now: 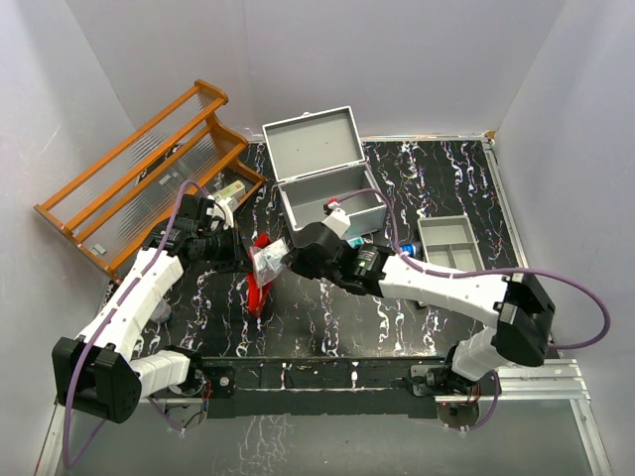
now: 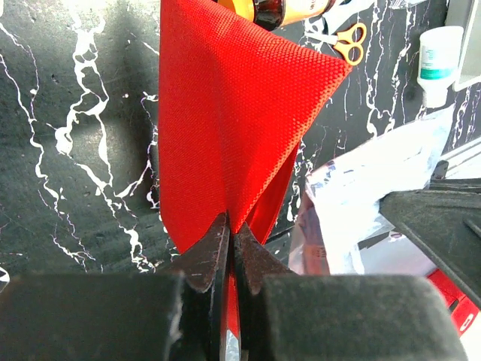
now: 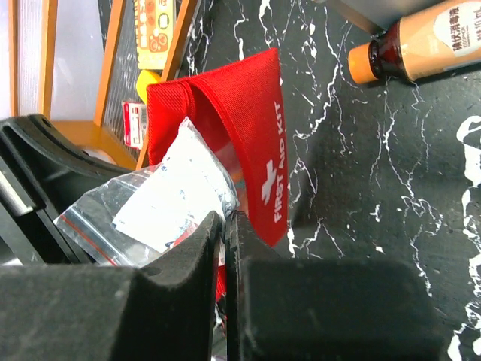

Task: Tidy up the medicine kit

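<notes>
Snag risk here
My left fingers [image 2: 207,259] clamp the red pouch [image 2: 225,113], my right fingers [image 3: 188,256] pinch the plastic bag [image 3: 165,203]; the floppy mouth may collapse.

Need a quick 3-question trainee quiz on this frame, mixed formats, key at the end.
1. True or false: the lid of the medicine kit is shut.
2. The left gripper is clamped on: A) red pouch B) scissors C) bottle.
3. Fill in: the right gripper is shut on a clear ____.
Key: 1 false, the lid stands open; 2 A; 3 zip bag.
</notes>
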Controlling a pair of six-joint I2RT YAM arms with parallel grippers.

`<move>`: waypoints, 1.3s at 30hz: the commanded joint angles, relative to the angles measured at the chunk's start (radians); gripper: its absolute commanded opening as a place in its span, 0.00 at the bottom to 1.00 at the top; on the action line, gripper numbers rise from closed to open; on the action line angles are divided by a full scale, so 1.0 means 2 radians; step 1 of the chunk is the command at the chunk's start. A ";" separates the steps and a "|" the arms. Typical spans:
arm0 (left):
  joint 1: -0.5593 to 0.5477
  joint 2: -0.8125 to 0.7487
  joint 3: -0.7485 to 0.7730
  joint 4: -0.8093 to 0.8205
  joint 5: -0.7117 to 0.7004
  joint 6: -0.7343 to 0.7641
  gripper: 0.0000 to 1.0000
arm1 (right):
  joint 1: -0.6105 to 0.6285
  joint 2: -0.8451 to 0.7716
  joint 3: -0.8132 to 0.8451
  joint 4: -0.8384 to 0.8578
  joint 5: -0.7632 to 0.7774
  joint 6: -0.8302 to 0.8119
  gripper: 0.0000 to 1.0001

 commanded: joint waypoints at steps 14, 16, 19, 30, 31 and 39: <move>-0.002 0.011 0.004 0.011 0.003 -0.012 0.00 | 0.057 0.150 0.208 -0.206 0.222 0.082 0.00; -0.002 0.013 0.004 0.010 0.003 -0.010 0.00 | 0.061 0.150 0.213 -0.211 0.239 0.079 0.00; -0.002 0.013 0.003 0.010 0.003 -0.008 0.00 | 0.063 0.150 0.219 -0.196 0.247 0.050 0.00; -0.002 0.010 0.003 0.020 0.021 -0.010 0.00 | 0.068 0.212 0.272 -0.200 0.204 0.034 0.03; -0.002 0.011 0.003 0.020 0.020 -0.010 0.00 | 0.068 0.217 0.278 -0.203 0.201 0.035 0.04; -0.002 0.006 -0.008 0.025 0.019 0.007 0.00 | 0.068 0.209 0.262 -0.157 0.157 0.006 0.17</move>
